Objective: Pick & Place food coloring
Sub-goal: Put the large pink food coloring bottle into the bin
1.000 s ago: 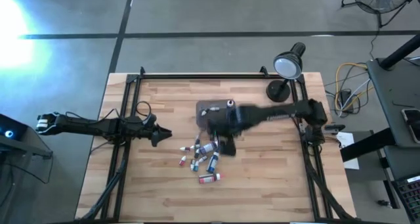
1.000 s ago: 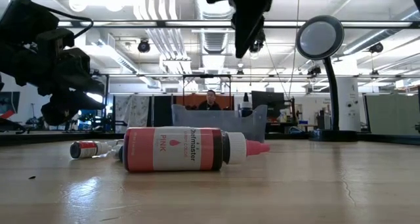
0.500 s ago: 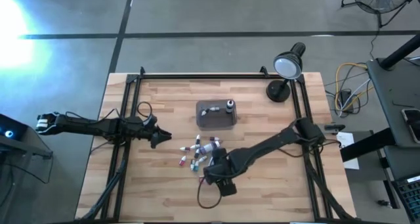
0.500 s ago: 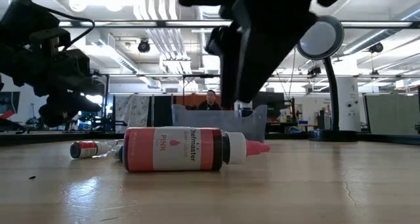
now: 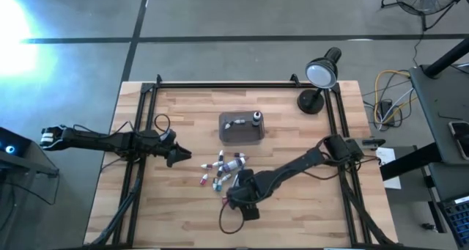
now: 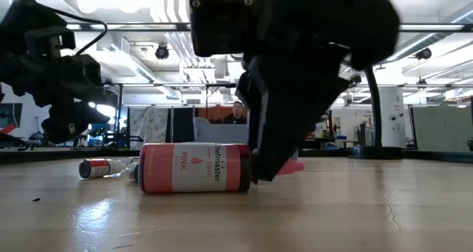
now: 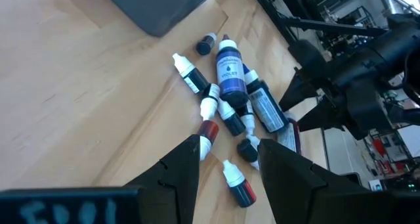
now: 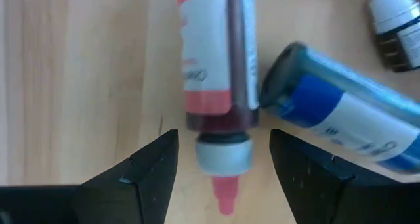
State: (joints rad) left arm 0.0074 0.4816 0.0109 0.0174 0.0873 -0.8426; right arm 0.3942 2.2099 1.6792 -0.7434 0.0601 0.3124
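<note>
Several tiny food coloring bottles [image 5: 220, 173] lie on their sides in a cluster on the wooden table. The nearest is a pink one [image 8: 213, 60], lying flat in the low view as the pink bottle [image 6: 196, 167]. My right gripper [image 8: 224, 178] is open and low over its white cap [image 8: 224, 155], one finger on each side, with a gap to both. A blue bottle [image 8: 341, 119] lies close beside it. My left gripper [image 5: 183, 156] hovers open to the left of the cluster. One black-capped bottle [image 5: 256, 118] stands in the grey tray [image 5: 231, 133].
The grey tray sits behind the cluster, toward the far edge. A black desk lamp [image 5: 319, 78] stands at the far right corner. Black frame rails [image 5: 135, 169] run along both sides of the table. Bare wood lies toward the near edge [image 5: 293, 221]. A person [image 6: 236, 113] sits far behind.
My right gripper has swung from beside the tray toward the near edge and come down over the pink bottle's cap end. In the low view it has dropped from the picture's top to table level. The bottles have not moved.
</note>
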